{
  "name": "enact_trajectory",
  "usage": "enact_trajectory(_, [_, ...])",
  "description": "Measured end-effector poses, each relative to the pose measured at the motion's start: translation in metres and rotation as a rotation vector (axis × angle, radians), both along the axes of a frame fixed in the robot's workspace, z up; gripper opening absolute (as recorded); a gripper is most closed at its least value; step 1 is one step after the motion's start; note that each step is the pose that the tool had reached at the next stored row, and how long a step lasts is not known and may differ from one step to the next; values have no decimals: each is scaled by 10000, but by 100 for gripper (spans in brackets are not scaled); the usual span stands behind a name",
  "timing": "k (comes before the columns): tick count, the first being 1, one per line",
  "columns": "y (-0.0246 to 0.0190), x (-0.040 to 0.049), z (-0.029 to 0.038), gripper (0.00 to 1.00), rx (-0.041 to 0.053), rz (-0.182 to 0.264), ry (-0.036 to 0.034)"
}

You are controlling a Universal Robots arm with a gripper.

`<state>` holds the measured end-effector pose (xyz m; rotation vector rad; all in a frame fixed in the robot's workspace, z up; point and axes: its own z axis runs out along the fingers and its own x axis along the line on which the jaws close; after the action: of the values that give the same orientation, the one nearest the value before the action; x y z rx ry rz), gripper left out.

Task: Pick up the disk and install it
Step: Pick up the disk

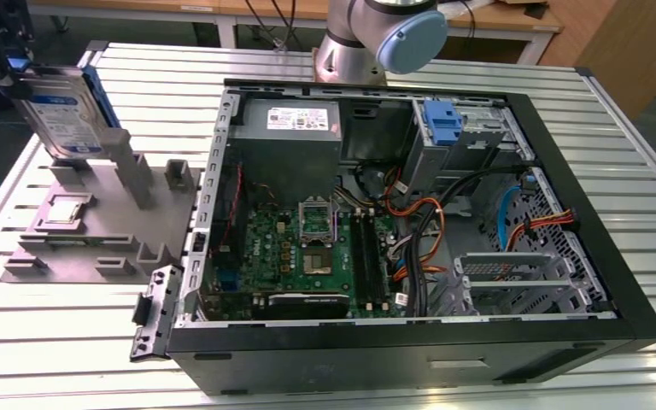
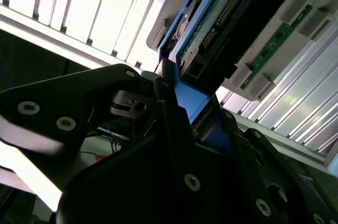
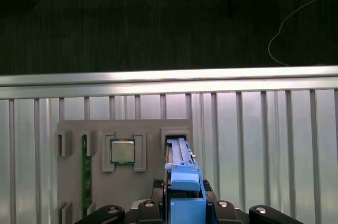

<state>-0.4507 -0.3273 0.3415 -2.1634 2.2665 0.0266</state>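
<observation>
The disk (image 1: 64,115) stands on edge at the exterior view's left, above the grey fixture (image 1: 78,231) on the table (image 1: 647,154). Its label shows, and its lower edge sits beside the fixture's tall posts (image 1: 134,175). I can't quite tell whether it is clear of its slot (the posts hide the bottom edge).

The tool (image 3: 182,207) is clamped on the blue frame at the disk's upper end, with a finger on each side in both wrist views. That grip is my worry. It sits on plastic at one end of a slab I'd judge to be heavy, so a quick move could make the disk swing or slip. If the bottom is in the slot, a sideways pull could jam it against the posts.

The open computer case (image 1: 635,282) is well apart, and loose cables (image 1: 419,231) could snag a low approach. The arm reaches from behind the case out to that left corner, wrist pointing down along the disk.
</observation>
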Motion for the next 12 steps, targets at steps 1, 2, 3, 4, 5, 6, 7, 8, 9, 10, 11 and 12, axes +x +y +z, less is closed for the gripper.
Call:
enact_trajectory(1, [0,0,4,36,0,0,0])
enact_trajectory(2, [0,0,8,36,0,0,-1])
enact_trajectory(3, [0,0,11,36,1,0,-2])
enact_trajectory(4, [0,0,15,36,0,0,-1])
enact_trajectory(5, [0,0,18,36,0,0,-1])
enact_trajectory(6, [0,0,21,36,0,0,0])
enact_trajectory(7, [0,0,23,36,0,0,-1])
enact_trajectory(8, [0,0,26,36,0,0,0])
enact_trajectory(9, [0,0,30,36,0,0,0])
enact_trajectory(10, [0,0,32,36,1,0,-1])
enact_trajectory(11, [0,0,35,36,0,-1,0])
enact_trajectory(12, [0,0,38,36,1,-1,-1])
